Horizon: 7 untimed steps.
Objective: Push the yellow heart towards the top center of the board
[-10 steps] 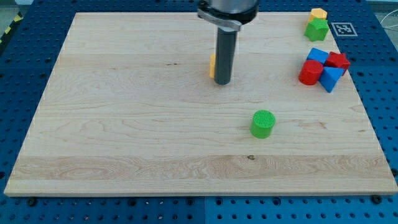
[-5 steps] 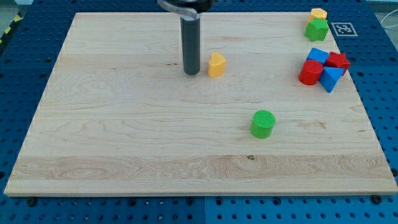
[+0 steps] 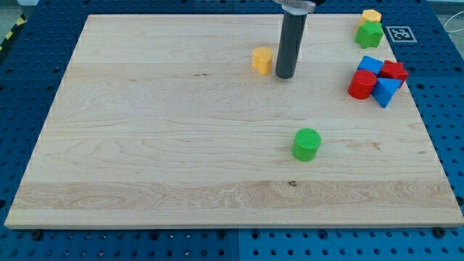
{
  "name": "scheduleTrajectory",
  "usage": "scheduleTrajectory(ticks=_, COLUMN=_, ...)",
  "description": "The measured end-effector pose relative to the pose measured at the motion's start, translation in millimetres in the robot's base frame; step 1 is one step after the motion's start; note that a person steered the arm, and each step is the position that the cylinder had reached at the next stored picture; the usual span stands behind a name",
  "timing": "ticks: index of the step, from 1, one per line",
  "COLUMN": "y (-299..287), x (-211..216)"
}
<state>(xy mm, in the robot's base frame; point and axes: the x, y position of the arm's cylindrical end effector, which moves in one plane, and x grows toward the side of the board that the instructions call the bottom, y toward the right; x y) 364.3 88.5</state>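
My tip point(image 3: 284, 75) rests on the board point(image 3: 145, 145), just right of the yellow heart point(image 3: 262, 61). A thin strip of bare wood shows between the two, so I read them as close but not touching, though at this size I cannot be sure. The rod rises straight up from the tip and leaves the view at the far edge. There is no pincer on this arm, only the rod, so there is nothing to report as wide, narrow or holding.

The heart sits in the far half of the board, a little right of the middle line, and short of the far edge. It stands alone, with open wood all around it except on the side where my tip is.

A green cylinder point(image 3: 307, 143) stands well nearer to me, right of centre, well apart from both the heart and the tip.

At the far right corner, a yellow block point(image 3: 371, 15) sits just behind a green block point(image 3: 369, 33); they look to be touching. I cannot make out either shape with any certainty.

A little nearer along the right edge is a tight cluster of four: a blue block point(image 3: 370, 64) at the far left of it, a red block point(image 3: 395, 71) to its right, a red cylinder point(image 3: 361, 85) at the near left, and a blue block point(image 3: 386, 92) at the near right. They are packed against each other.
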Motion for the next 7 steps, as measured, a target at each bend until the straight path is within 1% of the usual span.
scheduleTrajectory(ticks=1, y=-11.8, x=17.7)
scheduleTrajectory(ticks=2, y=-41.4, x=8.5)
scheduleTrajectory(ticks=3, y=-46.0, x=-35.6)
scheduleTrajectory(ticks=4, y=-41.5, x=-66.7)
scheduleTrajectory(ticks=6, y=-39.9, x=-52.9)
scheduleTrajectory(ticks=7, y=-21.8, x=-72.4)
